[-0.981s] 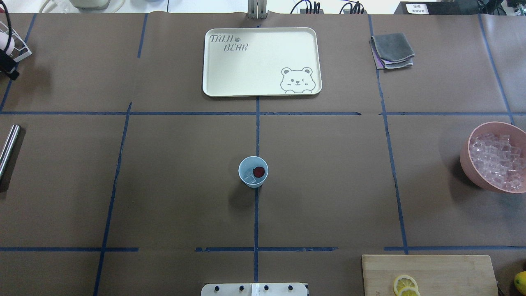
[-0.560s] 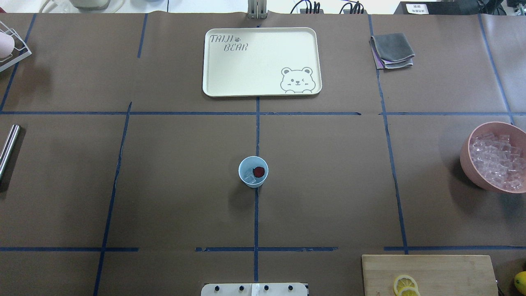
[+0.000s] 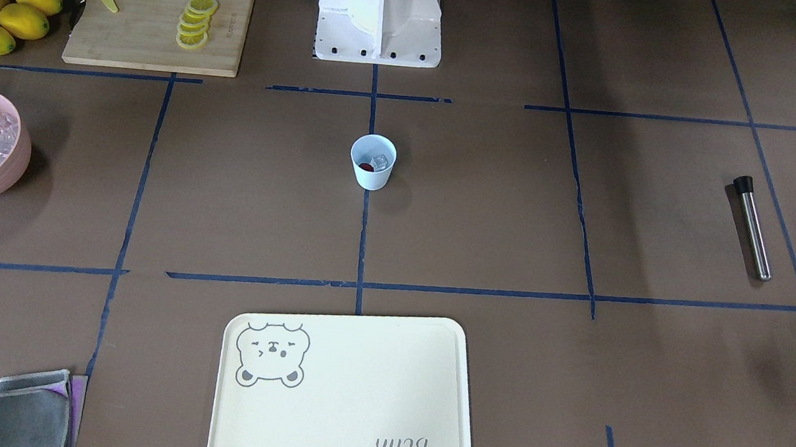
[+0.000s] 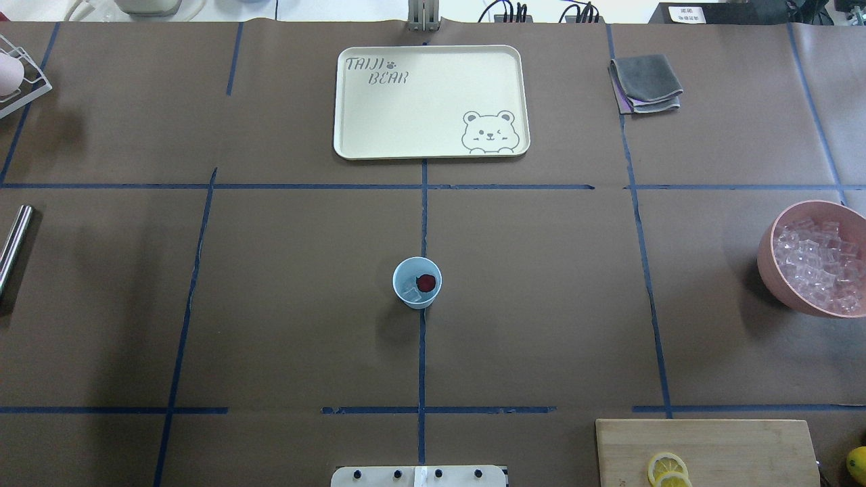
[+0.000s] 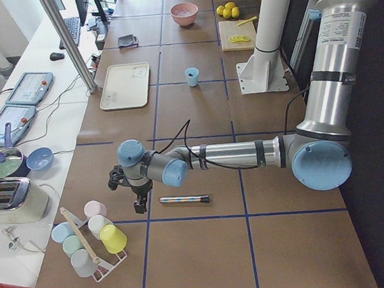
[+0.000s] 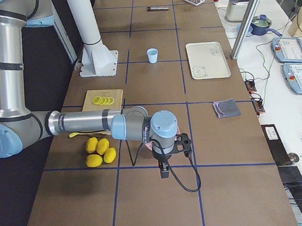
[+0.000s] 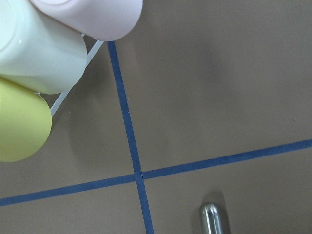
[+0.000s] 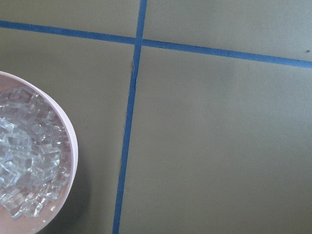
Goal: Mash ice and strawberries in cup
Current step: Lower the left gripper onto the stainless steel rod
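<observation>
Cup (image 4: 417, 283) at centre, well apart from both grippers

Far left: left gripper (image 5: 141, 205) pointing down beside metal rod (image 5: 184, 200), forearm level above table (image 5: 209, 251); open or closed, cannot tell. Centre: strawberry (image 4: 425, 283) and ice (image 4: 410, 293) inside cup. Far right: right gripper (image 6: 165, 171) pointing down near pink bowl (image 4: 768, 260); grip likewise unclear. Both shown in side views, not overhead.

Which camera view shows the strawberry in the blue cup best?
The overhead exterior view: it looks down into the cup, so the whole strawberry shows. The front-facing view shows only a red sliver; side views hide it; wrist views miss it.
</observation>
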### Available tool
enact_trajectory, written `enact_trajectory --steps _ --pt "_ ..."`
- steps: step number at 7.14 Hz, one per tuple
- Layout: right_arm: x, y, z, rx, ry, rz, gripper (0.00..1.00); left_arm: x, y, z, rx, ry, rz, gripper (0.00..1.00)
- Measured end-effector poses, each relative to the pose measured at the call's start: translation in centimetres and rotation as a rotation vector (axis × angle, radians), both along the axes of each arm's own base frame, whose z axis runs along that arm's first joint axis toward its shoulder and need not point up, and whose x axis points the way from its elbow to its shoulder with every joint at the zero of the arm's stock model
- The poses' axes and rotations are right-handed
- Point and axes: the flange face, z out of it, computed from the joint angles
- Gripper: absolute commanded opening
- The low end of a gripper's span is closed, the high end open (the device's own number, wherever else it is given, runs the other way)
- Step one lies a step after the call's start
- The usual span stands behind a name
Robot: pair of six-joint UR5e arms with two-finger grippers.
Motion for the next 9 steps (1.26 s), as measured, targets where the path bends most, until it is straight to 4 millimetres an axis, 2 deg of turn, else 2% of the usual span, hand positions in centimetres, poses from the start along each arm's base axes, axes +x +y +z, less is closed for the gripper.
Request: enact_trajectory --steps 2,3,5,6,7,9 --pt "0.0 0.2 0.1 -0.003 0.0 0.0 1.0 4.3 3.5 2.0 -0.004 0.04 -0.008 1.0" --pt "0.0 0.3 0.3 -0.005 0.0 -0.001 1.0 5.7 4.8 2.7 -0.006 0.051 0.001 1.0" --pt "0.0 0.4 0.5 -0.009 -0.001 -0.001 1.0 7.4 6.4 3.6 -0.017 0.052 0.029 1.0" --pt "0.0 0.5 0.5 -0.01 0.0 -0.001 1.0 8.0 6.9 4.1 -0.023 0.047 0.043 0.93" --pt "0.0 0.5 0.5 -0.011 0.0 -0.001 1.0 8.4 7.2 4.3 -0.027 0.044 0.051 0.52" --pt "0.0 0.5 0.6 -0.012 0.001 -0.001 1.0 8.7 7.5 4.6 -0.031 0.041 0.056 0.07"
